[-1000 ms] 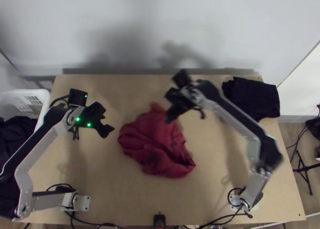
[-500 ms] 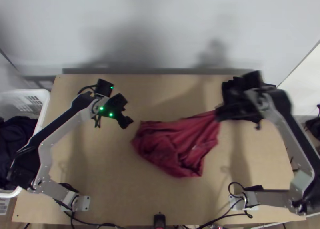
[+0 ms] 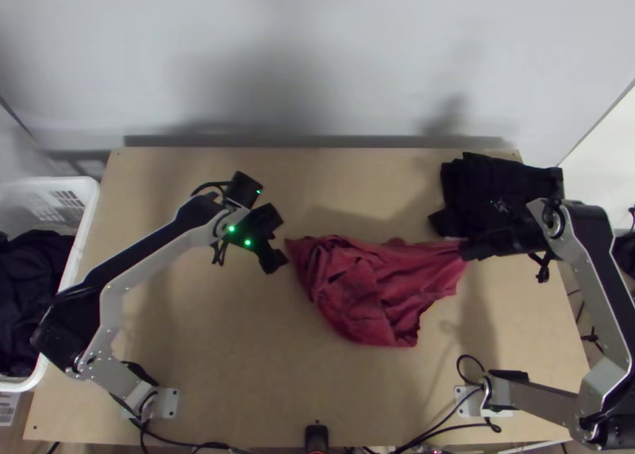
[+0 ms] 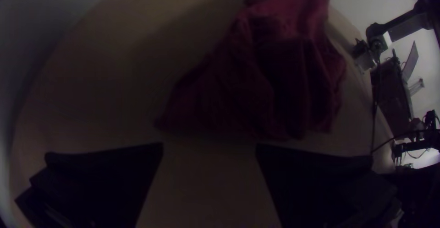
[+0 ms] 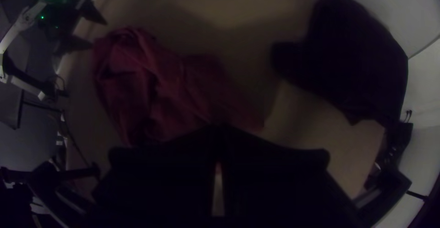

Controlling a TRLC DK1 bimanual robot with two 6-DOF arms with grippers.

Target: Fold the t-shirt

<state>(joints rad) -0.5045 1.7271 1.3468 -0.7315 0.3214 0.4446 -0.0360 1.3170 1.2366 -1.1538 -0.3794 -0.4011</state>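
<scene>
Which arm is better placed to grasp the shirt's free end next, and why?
Probably left: the left gripper is open beside that end; the right gripper is shut on the other end of the shirt.

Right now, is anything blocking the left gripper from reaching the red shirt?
Nothing visible is. The left gripper is open beside the red shirt, with only bare table between. The dark cloth lies off to the right, out of the way.
</scene>
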